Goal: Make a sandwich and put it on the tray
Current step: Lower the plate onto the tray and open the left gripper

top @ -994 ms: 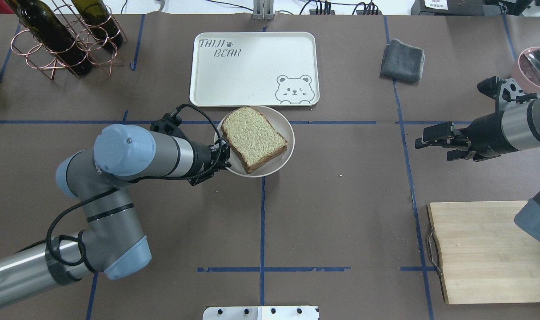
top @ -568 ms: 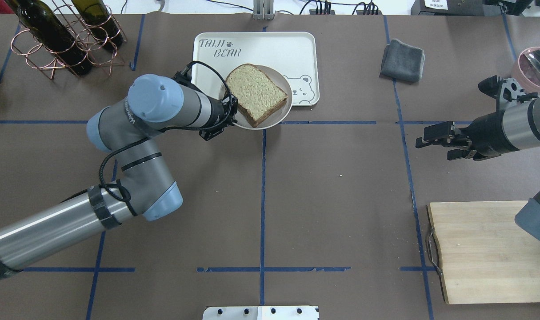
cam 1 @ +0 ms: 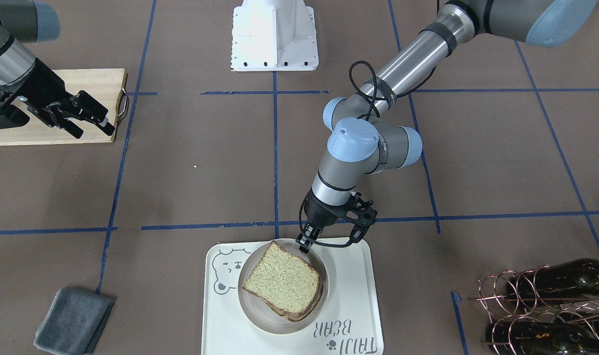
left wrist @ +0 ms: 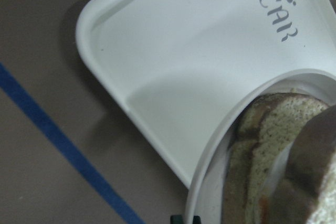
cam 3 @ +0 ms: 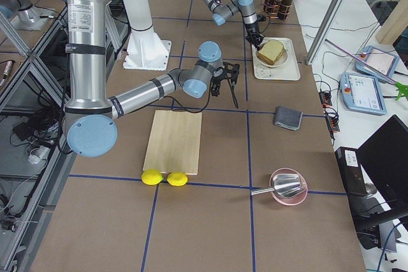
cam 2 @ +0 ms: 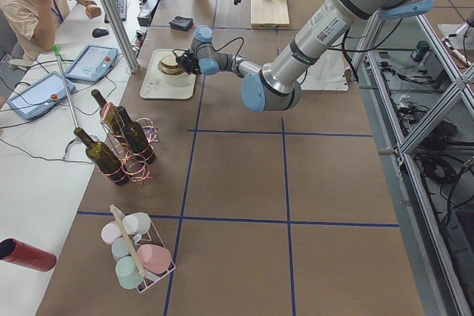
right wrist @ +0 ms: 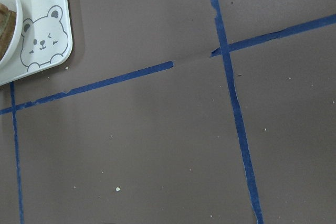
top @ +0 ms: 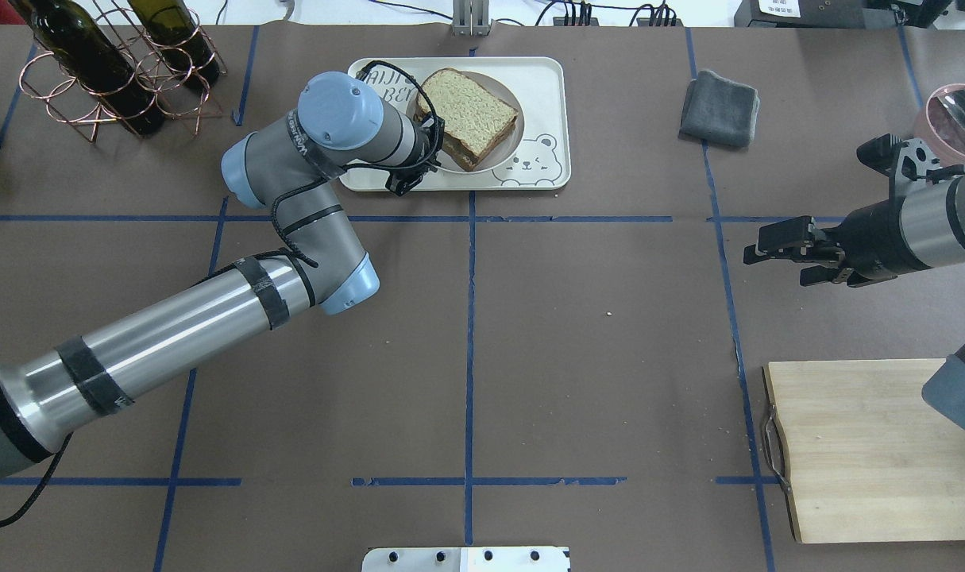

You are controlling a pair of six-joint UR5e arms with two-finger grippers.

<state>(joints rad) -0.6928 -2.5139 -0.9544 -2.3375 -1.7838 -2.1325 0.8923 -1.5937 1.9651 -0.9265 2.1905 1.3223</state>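
Observation:
The sandwich (top: 470, 115), two speckled tan slices with dark crust, lies on a small round pale plate (top: 504, 151). In the left wrist view a white layer (left wrist: 275, 174) shows between the slices. The plate is over the middle of the cream-white bear tray (top: 534, 83) at the table's far side, on it or just above; I cannot tell which. My left gripper (top: 428, 137) is shut on the plate's left rim, as the front view (cam 1: 304, 243) also shows. My right gripper (top: 772, 264) is open and empty above the bare table at the right.
Wine bottles in a copper rack (top: 109, 67) stand left of the tray. A grey folded cloth (top: 720, 107) lies to its right. A pink bowl with a metal scoop (top: 955, 119) is at the far right. A wooden cutting board (top: 863, 445) is at the near right, two lemons (cam 3: 164, 178) beside it.
My left arm has carried the plate with the sandwich away from the robot, from the table in front of the tray to over the tray. The right arm has not moved.

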